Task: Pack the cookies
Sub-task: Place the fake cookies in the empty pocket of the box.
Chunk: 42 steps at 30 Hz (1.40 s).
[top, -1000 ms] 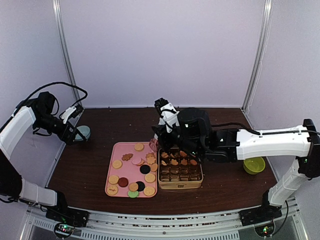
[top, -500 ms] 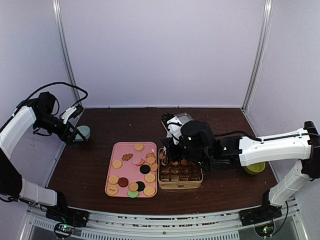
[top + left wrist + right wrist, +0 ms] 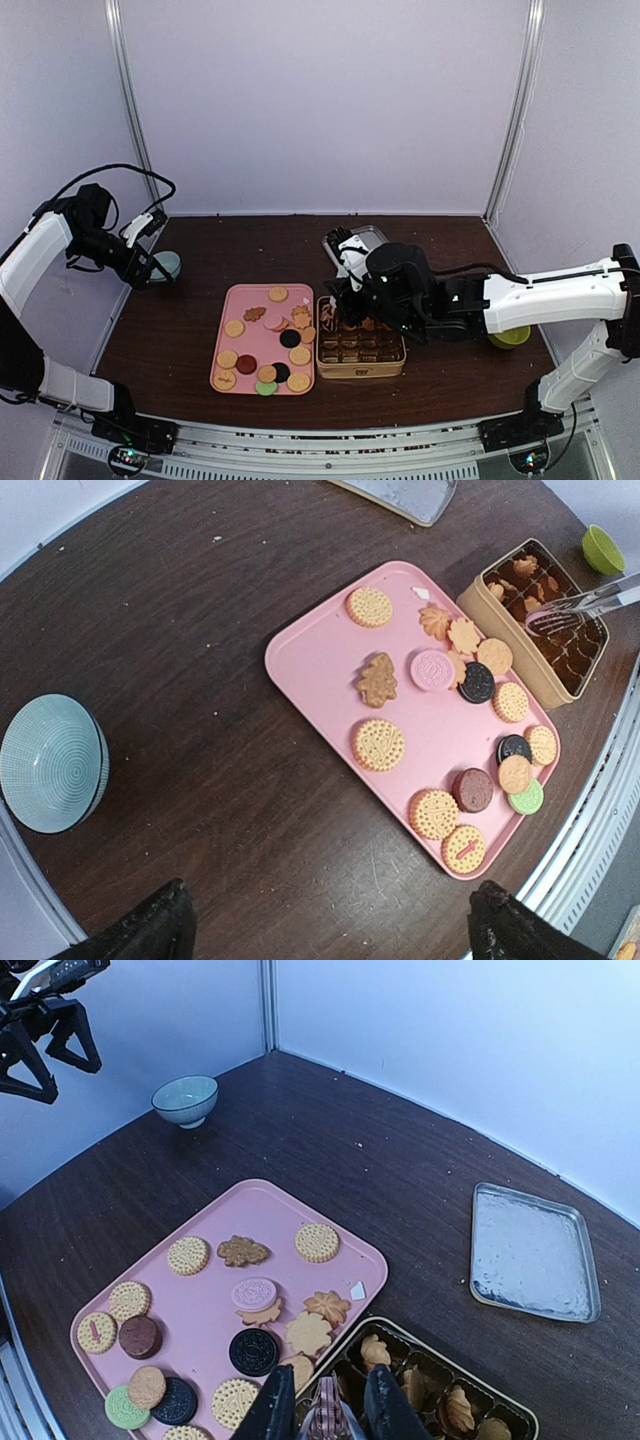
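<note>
Pink plastic rectangular tray (image 3: pixel 320 660) is lying on the dark brown wooden table (image 3: pixel 200 630). Most of the cookies (image 3: pixel 378 745) are sitting on it: round tan biscuits, two black sandwich rounds, one pink, one dark red, one green, a brown tree-shaped one and a few tan flower shapes. Stamped patterns are showing on several faces, and one tan round is carrying a red mark, but no lettering is coming through clearly enough to read.

Touching the tray's right side, a gold rectangular tin (image 3: pixel 360 368) with brown paper cups is standing, and a few leaf-shaped tan cookies are already lying in its far row.

The right pincer (image 3: pixel 322 1400) is hanging over the tin's edge next to the tray. Its jaws are standing only narrowly apart, pinching a small ribbed pinkish piece (image 3: pixel 330 1422). I cannot tell whether that piece is a biscuit or a pleated paper cup.

The left pincer (image 3: pixel 330 890) is spreading fully wide and gripping nothing. It is hovering over the table's left side, looking down on the tray, with a pale blue ribbed bowl (image 3: pixel 50 765) sitting near it.

Beyond the tin, a flat silver metal lid (image 3: pixel 530 1250) is lying on the table, and a small lime-green cup (image 3: pixel 508 330) is standing to the tin's right, well apart from the tray.
</note>
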### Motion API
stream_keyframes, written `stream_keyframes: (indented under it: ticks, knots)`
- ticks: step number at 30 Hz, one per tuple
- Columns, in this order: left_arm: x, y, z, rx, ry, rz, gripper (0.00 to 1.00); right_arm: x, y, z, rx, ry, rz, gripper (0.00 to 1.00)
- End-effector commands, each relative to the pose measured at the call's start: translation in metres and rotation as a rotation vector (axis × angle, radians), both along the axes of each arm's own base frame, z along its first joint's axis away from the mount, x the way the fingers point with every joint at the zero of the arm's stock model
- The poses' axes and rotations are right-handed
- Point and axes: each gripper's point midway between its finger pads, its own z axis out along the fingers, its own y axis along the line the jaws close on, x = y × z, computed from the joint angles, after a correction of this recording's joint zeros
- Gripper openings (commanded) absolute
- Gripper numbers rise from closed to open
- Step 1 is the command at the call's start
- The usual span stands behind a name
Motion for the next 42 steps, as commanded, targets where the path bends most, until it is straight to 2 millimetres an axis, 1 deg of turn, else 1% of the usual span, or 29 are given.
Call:
stream_keyframes:
  ticks: [1,3,5,12,15,19,23,32,34,38,42]
  knots:
    - [-0.001,-0.003,0.003,-0.019,-0.007,-0.019,0.98,-0.004,0.000,0.013,0.050,0.000,0.007,0.01]
    - [-0.001,-0.002,0.002,-0.017,-0.006,-0.020,0.97,-0.003,0.001,0.011,0.044,0.001,0.005,0.06]
    - [-0.001,-0.002,0.002,-0.016,-0.007,-0.020,0.98,-0.002,0.002,0.010,0.039,0.003,0.002,0.14]
    - [-0.002,-0.002,0.001,-0.015,-0.005,-0.021,0.98,-0.002,0.003,0.018,0.051,-0.005,0.002,0.30]
    - [-0.002,-0.002,0.002,-0.014,-0.011,-0.022,0.98,-0.002,0.003,0.024,0.058,-0.012,0.004,0.32]
    - [-0.002,-0.003,0.002,-0.015,-0.009,-0.024,0.98,-0.003,0.002,0.031,0.066,-0.021,0.007,0.33]
    - [-0.002,-0.003,0.002,-0.013,-0.011,-0.025,0.98,-0.004,0.001,0.037,0.076,-0.027,0.008,0.30]
    - [-0.003,-0.003,0.003,-0.013,-0.016,-0.027,0.98,-0.005,0.004,0.045,0.077,-0.039,0.019,0.29]
    - [-0.003,-0.003,0.003,-0.013,-0.015,-0.025,0.98,-0.004,0.003,0.044,0.073,-0.040,0.017,0.27]
    - [-0.002,-0.003,0.003,-0.015,-0.016,-0.027,0.98,-0.005,0.003,0.040,0.062,-0.034,0.018,0.18]
    - [-0.002,-0.003,0.003,-0.017,-0.015,-0.028,0.98,-0.007,0.004,0.035,0.046,-0.029,0.022,0.14]
